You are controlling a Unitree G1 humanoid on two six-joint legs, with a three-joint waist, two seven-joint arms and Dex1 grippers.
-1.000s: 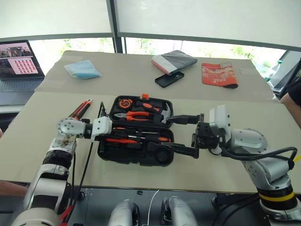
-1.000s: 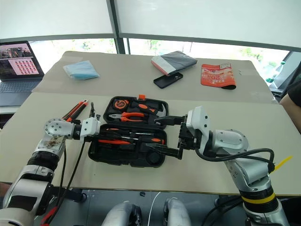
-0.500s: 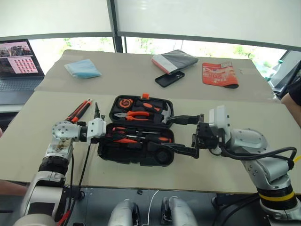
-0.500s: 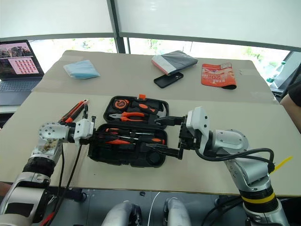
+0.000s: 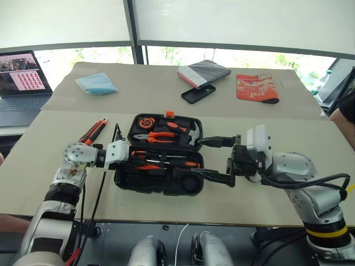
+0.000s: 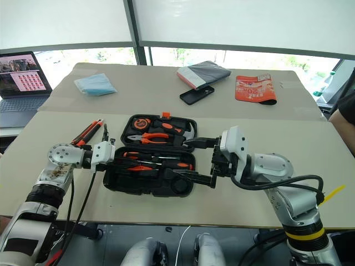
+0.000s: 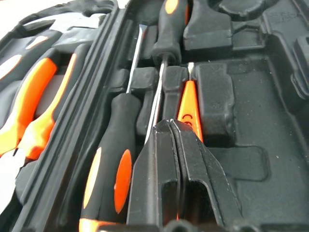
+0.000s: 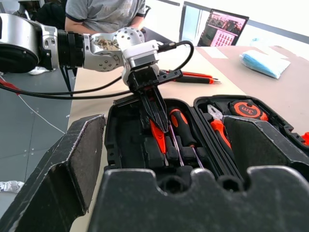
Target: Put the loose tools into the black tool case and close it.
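The black tool case [image 5: 123, 176] lies open mid-table, with pliers, a hammer and a tape measure in its far half. Three screwdrivers [image 7: 113, 159] lie in slots in the near half. A dark round roll [image 5: 191, 183] sits at that half's right end. My left gripper [image 5: 138, 157] is shut with nothing between its fingers. Its tips [image 7: 169, 126] hover over a thin screwdriver shaft beside a small orange screwdriver [image 7: 189, 104]; I cannot tell if they touch. My right gripper [image 5: 197, 157] stands open at the case's right end. The orange-and-black utility knife [image 5: 94, 130] lies on the table left of the case.
A laptop [image 5: 22, 77] stands at the far left with a blue packet [image 5: 97, 83] beside it. A black smartphone [image 5: 198, 93], a grey pouch [image 5: 204, 72] and a red packet [image 5: 257, 87] lie at the back. A person's arm [image 5: 346, 113] shows at the right edge.
My left wrist has tilted slightly over the case's left end. The right gripper has stayed put, still open. The whole view has shifted a little.
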